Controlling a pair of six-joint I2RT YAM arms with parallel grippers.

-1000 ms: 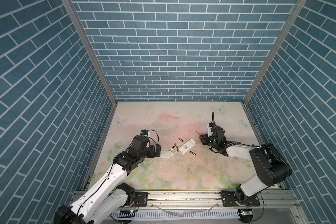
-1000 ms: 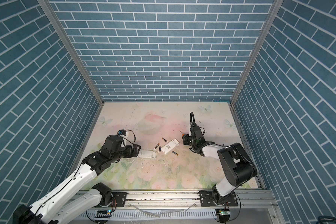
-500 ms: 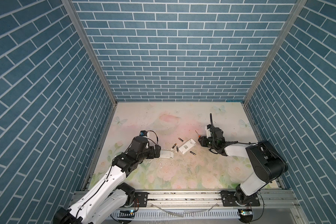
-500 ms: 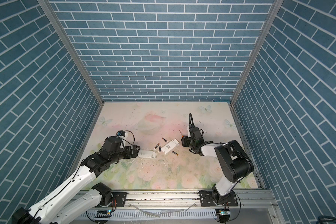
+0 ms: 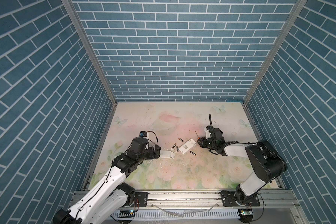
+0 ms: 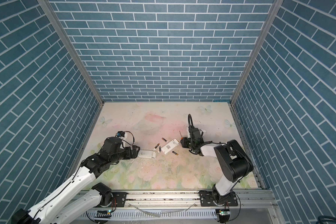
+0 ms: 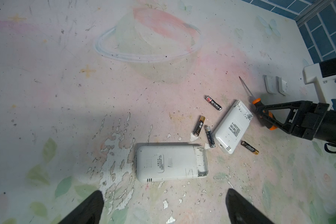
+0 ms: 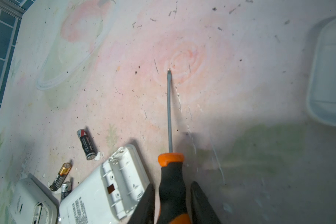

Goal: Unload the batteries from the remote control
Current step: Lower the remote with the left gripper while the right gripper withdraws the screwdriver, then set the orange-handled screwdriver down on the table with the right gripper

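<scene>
Batteries (image 7: pixel 198 125), four of them, lie loose on the desk (image 7: pixel 66 97) right of centre in the left wrist view, around two remotes and none inside either.

Nearest, at the bottom edge of that frame, the left pincer (image 7: pixel 163 191) stands wide open and empty. Its tips sit either side of the closer remote (image 7: pixel 171 163) without touching it, and the compartment at that remote's right end looks bare. Beyond it two batteries lie side by side, one just beside the far remote (image 7: pixel 232 128). A third lies above them and a fourth at that remote's lower right.

Farther right, the right pincer (image 8: pixel 172 184) straddles the black handle of the screwdriver (image 8: pixel 170 159). Its jaws are a little parted with a thin gap each side, so it does not appear to clamp it.

The unloading looks finished, so the risk lies in pulling away. A jaw catching the handle would drag the blade into the far remote and scatter the batteries, which roll easily. The left pincer advancing would shove its remote into the pair.
</scene>
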